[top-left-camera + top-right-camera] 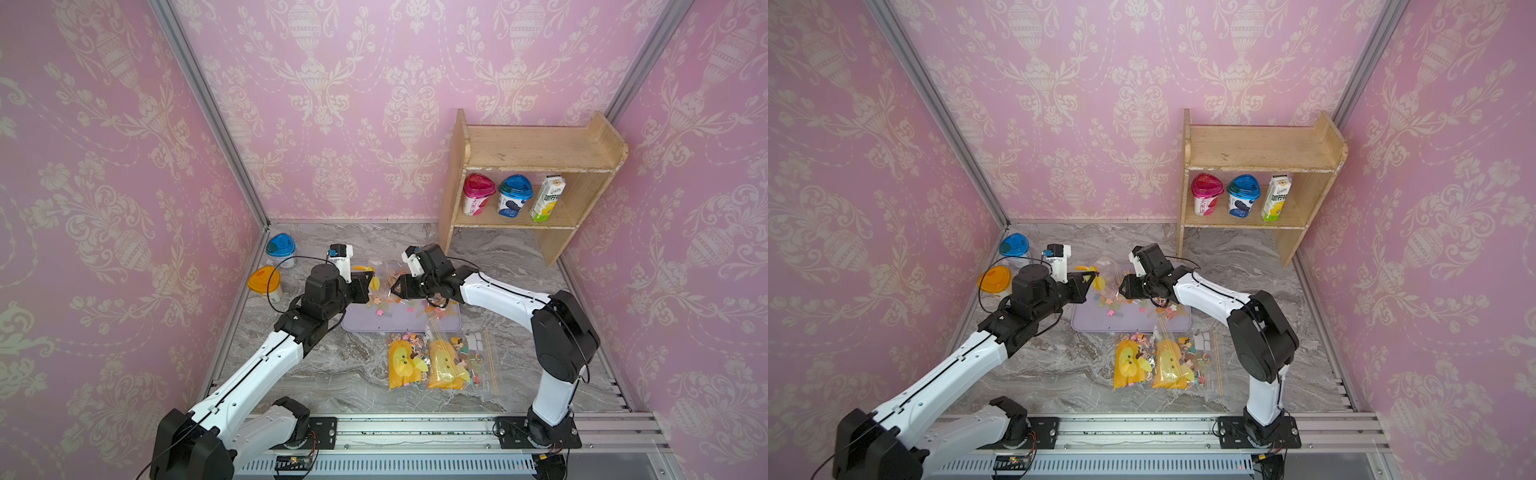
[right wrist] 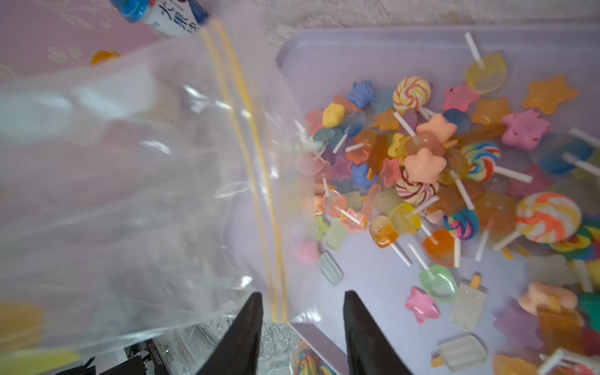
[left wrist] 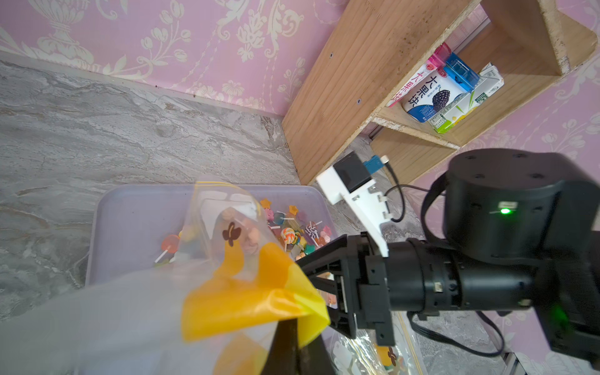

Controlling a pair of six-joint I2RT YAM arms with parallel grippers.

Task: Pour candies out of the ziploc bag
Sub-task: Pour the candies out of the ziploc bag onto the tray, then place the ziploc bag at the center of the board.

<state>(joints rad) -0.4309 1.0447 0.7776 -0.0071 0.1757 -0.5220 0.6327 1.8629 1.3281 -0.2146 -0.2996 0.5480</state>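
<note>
Left claw (image 3: 289, 331) tight on ziploc bag (image 3: 246, 302); right claw (image 2: 302, 295) agape.

- The ziploc bag (image 2: 130, 181) is clear film with a double yellow zip line and a yellow-orange printed end. It hangs crumpled in the air over the lilac tray (image 1: 399, 323), its open mouth tipped down toward the tray floor.
- The candies (image 2: 422, 162) lie heaped and scattered in the tray: stars, swirl lollipops on white sticks and ice-lolly shapes, in pink, orange, blue, yellow and green.
- Whether any remain inside the bag cannot be told.
</note>
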